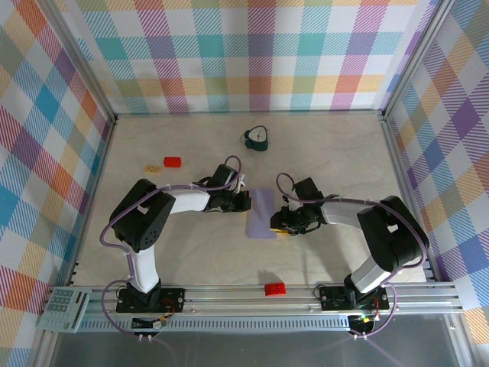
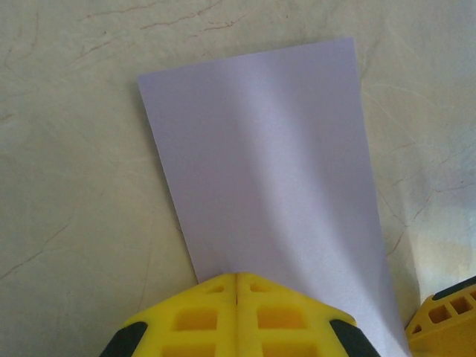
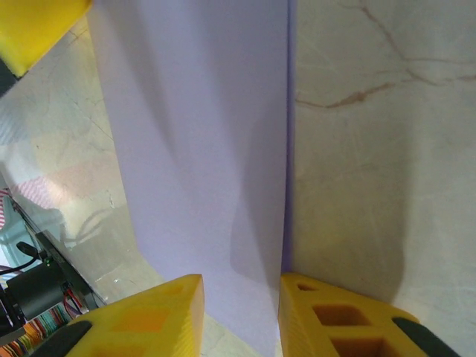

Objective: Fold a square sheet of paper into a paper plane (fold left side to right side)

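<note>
The lavender sheet of paper (image 1: 262, 213) lies flat on the marbled table as a narrow upright rectangle, doubled over with two edges nearly flush along one long side. My left gripper (image 1: 243, 200) is shut, and its yellow tips (image 2: 236, 277) rest on the sheet's (image 2: 260, 149) left edge. My right gripper (image 1: 281, 222) stands open at the sheet's lower right. In the right wrist view its jaws (image 3: 239, 286) straddle the long edge of the sheet (image 3: 201, 134) with nothing pinched between them. A finger of the other gripper (image 3: 37, 26) shows at the far side.
A dark teal clock-like object (image 1: 258, 138) stands at the back centre. A red block (image 1: 173, 162) and a small tan piece (image 1: 152, 168) lie at the back left. Another red block (image 1: 274, 289) sits by the front rail. Checked walls close in the table.
</note>
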Motion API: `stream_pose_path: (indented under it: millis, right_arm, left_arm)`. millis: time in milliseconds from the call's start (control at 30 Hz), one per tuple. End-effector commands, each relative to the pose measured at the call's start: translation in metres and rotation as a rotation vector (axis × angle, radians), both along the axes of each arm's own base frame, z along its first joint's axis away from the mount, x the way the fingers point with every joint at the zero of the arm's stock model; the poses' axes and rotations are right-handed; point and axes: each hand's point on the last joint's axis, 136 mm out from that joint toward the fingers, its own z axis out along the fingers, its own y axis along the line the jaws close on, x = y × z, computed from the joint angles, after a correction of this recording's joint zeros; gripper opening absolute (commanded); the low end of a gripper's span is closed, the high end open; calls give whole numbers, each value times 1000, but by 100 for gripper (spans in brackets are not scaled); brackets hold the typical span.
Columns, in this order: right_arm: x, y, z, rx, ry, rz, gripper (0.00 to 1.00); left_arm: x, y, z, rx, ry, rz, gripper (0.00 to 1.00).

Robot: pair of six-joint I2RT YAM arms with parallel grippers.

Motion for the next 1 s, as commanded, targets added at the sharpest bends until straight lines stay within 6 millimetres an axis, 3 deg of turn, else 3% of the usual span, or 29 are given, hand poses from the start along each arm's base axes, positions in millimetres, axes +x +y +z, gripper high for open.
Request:
stream_pose_path:
  millis: [0,633,967]
  right_arm:
    - [2,5,3,32,-13,-2,30]
    - [66,10,10,86,-63,-40,25]
    - [71,4,0,69,-42,-47,15]
  left_arm:
    - [-25,15,-24,83,96,6,0]
    - [-26,13,-23,79,92,-1,0]
    - [-24,11,-21,76,86,-2,0]
